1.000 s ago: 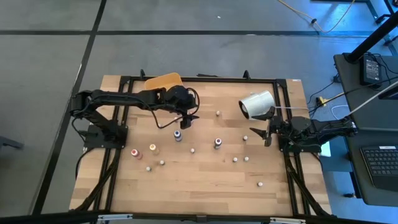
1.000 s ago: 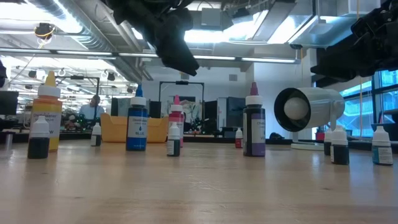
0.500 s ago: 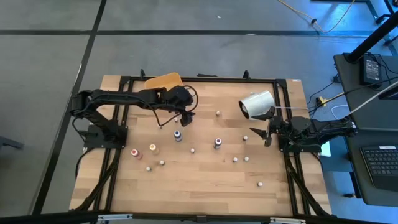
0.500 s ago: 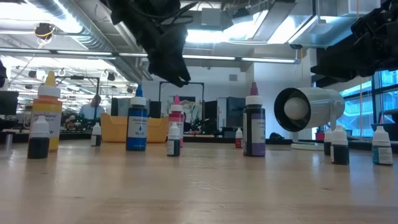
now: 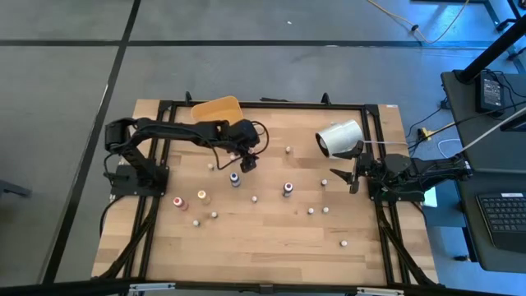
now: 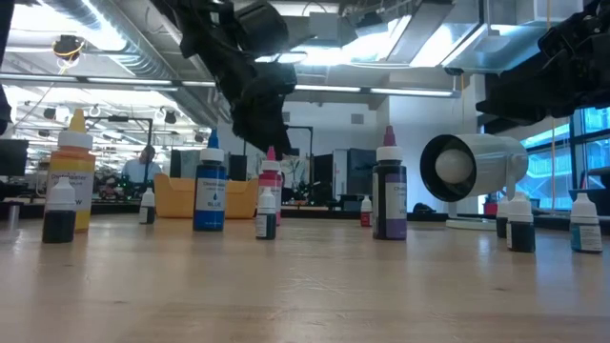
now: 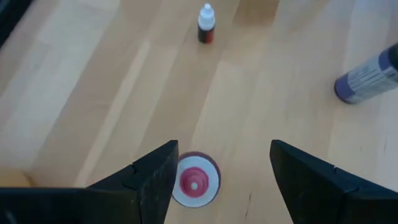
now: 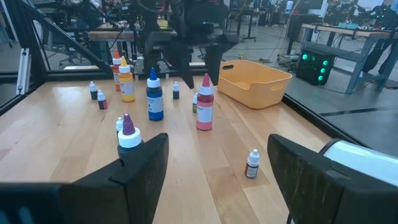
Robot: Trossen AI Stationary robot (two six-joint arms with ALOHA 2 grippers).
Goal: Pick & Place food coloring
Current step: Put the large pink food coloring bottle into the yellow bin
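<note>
Food coloring bottles stand scattered upright on the wooden table (image 5: 271, 238): larger red, blue (image 5: 235, 178), purple (image 5: 288, 189) and orange (image 5: 201, 196) ones, and several tiny white-capped ones (image 5: 311, 210). My left gripper (image 7: 222, 149) is open and hangs over a red bottle with a pink tip (image 7: 194, 182) (image 8: 204, 102). Its fingers stand above the bottle on either side, and the low view shows the gripper (image 6: 259, 129) down at the bottle's tip (image 6: 271, 152). My right gripper (image 8: 217, 180) waits open near the table's right edge (image 5: 355, 177).
A yellow-orange tray (image 5: 215, 107) sits at the far edge behind the left arm. A large white cylinder (image 5: 341, 138) lies on its side by the right arm. A tiny bottle (image 7: 206, 23) and a blue-purple bottle (image 7: 367, 78) stand close to the red one. The near half holds many of the bottles.
My left gripper has come down from high above the table toward the pink tip of the red bottle, staying open. The bottles have not moved.
</note>
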